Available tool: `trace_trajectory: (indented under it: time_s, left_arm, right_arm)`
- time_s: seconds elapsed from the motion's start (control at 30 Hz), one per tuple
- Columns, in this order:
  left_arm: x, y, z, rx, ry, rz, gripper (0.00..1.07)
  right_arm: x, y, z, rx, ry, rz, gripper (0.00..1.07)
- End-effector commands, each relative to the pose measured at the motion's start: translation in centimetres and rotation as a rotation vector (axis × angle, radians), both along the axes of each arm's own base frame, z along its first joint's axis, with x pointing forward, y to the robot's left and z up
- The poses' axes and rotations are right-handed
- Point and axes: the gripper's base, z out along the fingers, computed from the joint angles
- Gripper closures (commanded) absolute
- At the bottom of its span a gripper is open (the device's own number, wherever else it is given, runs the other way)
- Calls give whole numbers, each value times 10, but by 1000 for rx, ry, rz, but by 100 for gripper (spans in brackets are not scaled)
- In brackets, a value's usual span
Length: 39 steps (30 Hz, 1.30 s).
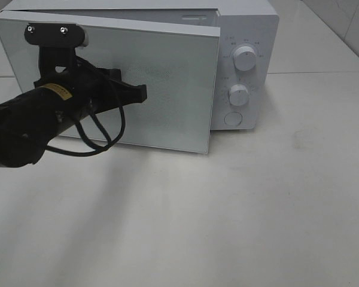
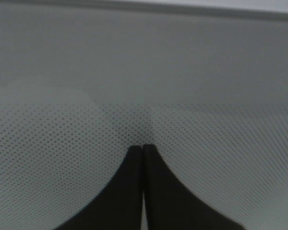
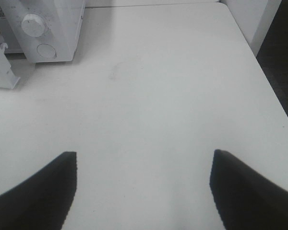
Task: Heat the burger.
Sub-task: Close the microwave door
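— White glass door: is that what the left hand is working on?

— Yes. Its fingers are lying pressed together with nothing between them. The tips are sitting against the dotted face of the door, touching it as far as I can tell.

— Which way is the hand pointing?

— In the high view it is reaching in from 9 o'clock and pointing toward about 12 o'clock, square into the door's face. The free edge is lying at 3 o'clock from the tips, just beside the upper knob of the microwave. That edge is standing slightly proud of the body, so the door is hanging ajar.

— Where is the burger sitting?

— I cannot see it in any view. The table is showing none, so I am guessing it is lying behind the door, at 12 o'clock from the hand. The frosted panel is hiding the inside.

— Is the right hand helping?

— No. It is hovering wide open over bare table, holding nothing, well apart from the microwave and out of the high view.

— So the left is nearer?

— Much nearer. I am judging that the coming push needs to be going toward 12 o'clock, square into the door, rather than sliding along it toward 3 o'clock.
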Motion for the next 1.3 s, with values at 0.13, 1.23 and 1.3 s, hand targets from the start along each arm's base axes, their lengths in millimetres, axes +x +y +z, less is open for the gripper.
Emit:
trace_trajectory:
  time_s: [0.13, 1.23, 1.3]
  left_arm:
    - [17, -16, 3, -8, -6, 4, 107]
    - [85, -44, 15, -24, -1, 85, 107]
    - [85, -44, 15, -23, 3, 82, 107]
  right_arm:
    - [-4, -1, 0, 2, -29, -7, 32]
    - [-4, -1, 0, 2, -29, -7, 32]
    - [-4, -1, 0, 2, -29, -7, 32]
